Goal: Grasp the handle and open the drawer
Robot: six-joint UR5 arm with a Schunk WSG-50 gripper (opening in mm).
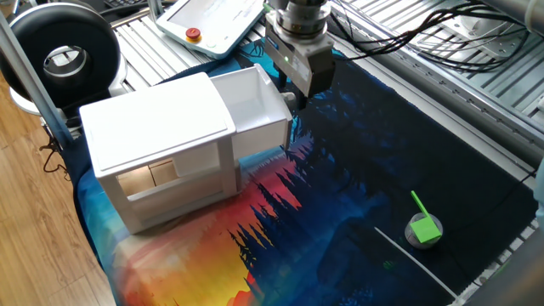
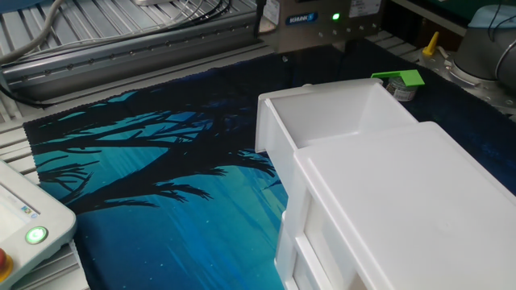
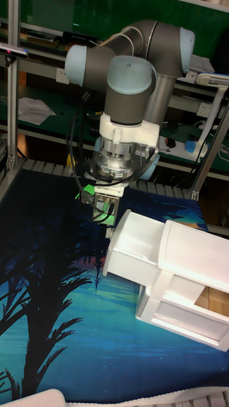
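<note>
The white drawer (image 1: 255, 102) (image 2: 330, 113) (image 3: 137, 245) stands pulled out of the white box cabinet (image 1: 157, 127) (image 3: 191, 267), and its tray holds nothing. Its small silvery handle (image 1: 291, 100) (image 2: 306, 85) pokes out from the drawer front. My gripper (image 1: 299, 85) (image 3: 105, 219) hangs just above and beyond the handle, clear of it. Its fingers (image 3: 97, 205) point down with a gap between them and nothing held. In the other fixed view only the gripper's body shows, at the top edge.
A green block on a grey base (image 1: 422, 225) (image 2: 399, 80) sits on the printed cloth (image 1: 357, 170) to the right, with a thin white rod (image 1: 416, 263) near it. A teach pendant (image 1: 212, 21) and a black round device (image 1: 64, 55) lie beyond the cabinet.
</note>
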